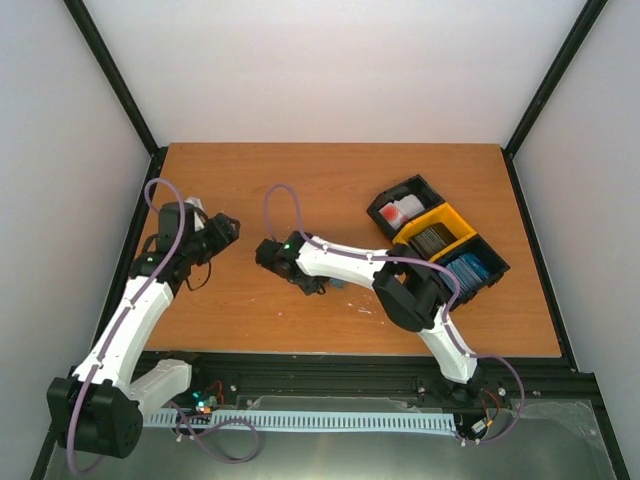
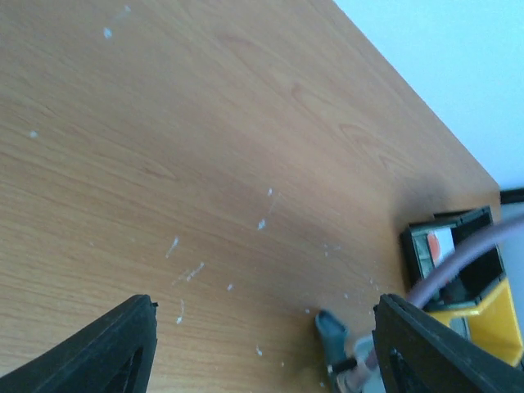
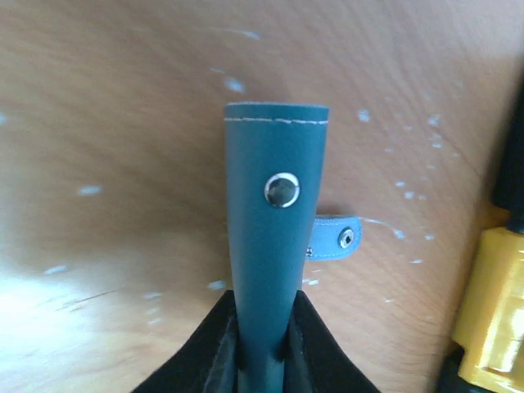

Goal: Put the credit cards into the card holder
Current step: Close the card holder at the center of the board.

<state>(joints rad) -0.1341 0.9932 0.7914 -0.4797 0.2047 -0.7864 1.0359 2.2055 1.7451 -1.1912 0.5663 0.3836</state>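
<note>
Much of the card holder (image 3: 274, 237) is hidden in the overhead view, where only a small blue-grey patch is seen beneath the right tool (image 3: 264, 337). Its lower end is covered by the black fingers (image 3: 315, 352) in the right wrist view, and its inner pockets cannot be seen. The contents of the yellow and near compartments of the tray (image 1: 447, 213) are too small to be made out; red-and-white credit cards (image 1: 398, 213) are seen in the far black compartment.

The right arm is stretched leftward across the counter (image 1: 300, 190), its forearm roughly level and its tool near the counter's middle. The left arm is raised over the left side, elbow bent, its tool directed toward the right one.

The card holder is clamped, folded, between the right tool's narrow-set fingers. Its long axis runs straight out from the fingers, the stitched end pointing away from the tool. A snap stud is shown on the visible face, and the small tab sticks out to one side.

The left tool (image 2: 266, 327) is spread wide, with nothing held between its fingers.
</note>
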